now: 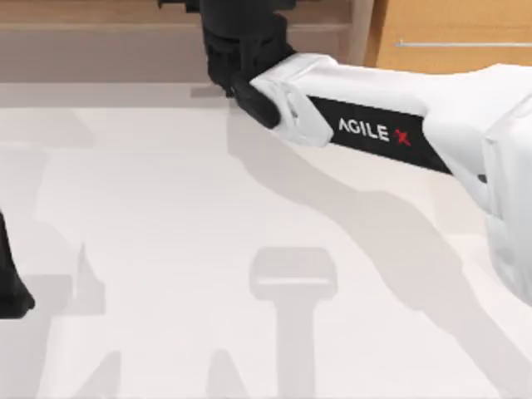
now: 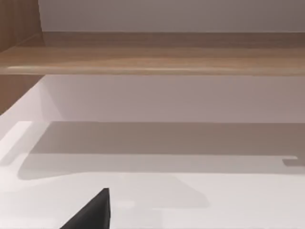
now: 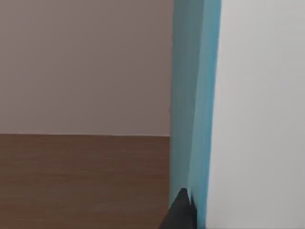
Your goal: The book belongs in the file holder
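The book (image 3: pixel 195 95) shows very close in the right wrist view, with a teal-blue edge and a broad white face beside it. One black fingertip (image 3: pixel 181 212) of my right gripper presses against that teal edge. Seen from above, my right arm stretches from the right side to the far middle of the table, where its black gripper (image 1: pixel 239 37) hangs over the back edge; the book is hidden under it there. The file holder is out of view. My left gripper (image 1: pixel 10 287) is parked at the left edge.
The white table (image 1: pixel 166 233) carries only the arms' shadows. A wooden ledge (image 2: pixel 152 59) runs along the back, with a wooden cabinet (image 1: pixel 449 33) at the far right. A black finger (image 2: pixel 93 212) of the left gripper shows over the tabletop.
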`<state>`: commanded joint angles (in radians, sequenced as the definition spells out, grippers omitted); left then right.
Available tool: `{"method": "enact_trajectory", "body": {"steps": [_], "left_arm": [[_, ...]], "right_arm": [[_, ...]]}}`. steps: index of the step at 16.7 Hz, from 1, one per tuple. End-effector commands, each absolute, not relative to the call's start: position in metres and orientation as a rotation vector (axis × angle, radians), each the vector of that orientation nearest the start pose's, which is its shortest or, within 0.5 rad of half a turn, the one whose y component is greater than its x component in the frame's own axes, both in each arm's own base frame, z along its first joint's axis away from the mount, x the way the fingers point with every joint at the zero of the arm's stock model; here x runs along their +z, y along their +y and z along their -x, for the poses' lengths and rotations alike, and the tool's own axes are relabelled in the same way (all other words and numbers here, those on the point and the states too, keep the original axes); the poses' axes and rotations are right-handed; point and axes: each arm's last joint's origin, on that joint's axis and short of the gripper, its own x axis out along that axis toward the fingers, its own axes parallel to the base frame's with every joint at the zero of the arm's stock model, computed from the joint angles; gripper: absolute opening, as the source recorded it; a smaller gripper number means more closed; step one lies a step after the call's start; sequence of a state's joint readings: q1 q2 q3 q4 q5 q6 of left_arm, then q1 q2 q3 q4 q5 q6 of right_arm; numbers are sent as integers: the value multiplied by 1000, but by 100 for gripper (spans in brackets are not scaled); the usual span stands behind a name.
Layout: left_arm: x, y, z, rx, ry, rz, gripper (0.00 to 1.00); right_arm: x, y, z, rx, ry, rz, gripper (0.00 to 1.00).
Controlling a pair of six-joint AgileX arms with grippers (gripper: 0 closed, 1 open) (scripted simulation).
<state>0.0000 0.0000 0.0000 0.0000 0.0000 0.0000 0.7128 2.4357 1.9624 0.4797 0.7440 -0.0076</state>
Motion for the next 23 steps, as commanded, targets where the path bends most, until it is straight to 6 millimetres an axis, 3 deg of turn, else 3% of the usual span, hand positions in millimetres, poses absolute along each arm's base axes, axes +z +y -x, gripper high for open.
{"method": "enact_trajectory", "body": {"steps": [7, 12, 18, 21, 23], "left_arm": [[160, -1, -106, 0, 0, 0, 100], [160, -1, -106, 0, 0, 0, 100], [160, -1, -106, 0, 0, 0, 100], [160, -1, -106, 0, 0, 0, 100], [160, -1, -106, 0, 0, 0, 100]], "right_arm": [[219, 358, -434, 2, -9, 6, 0], [240, 353, -416, 141, 34, -132, 0], [265, 334, -358, 460, 268, -359, 0], [266, 308, -325, 585, 454, -472, 0], [261, 281, -309, 616, 579, -558, 0]]}}
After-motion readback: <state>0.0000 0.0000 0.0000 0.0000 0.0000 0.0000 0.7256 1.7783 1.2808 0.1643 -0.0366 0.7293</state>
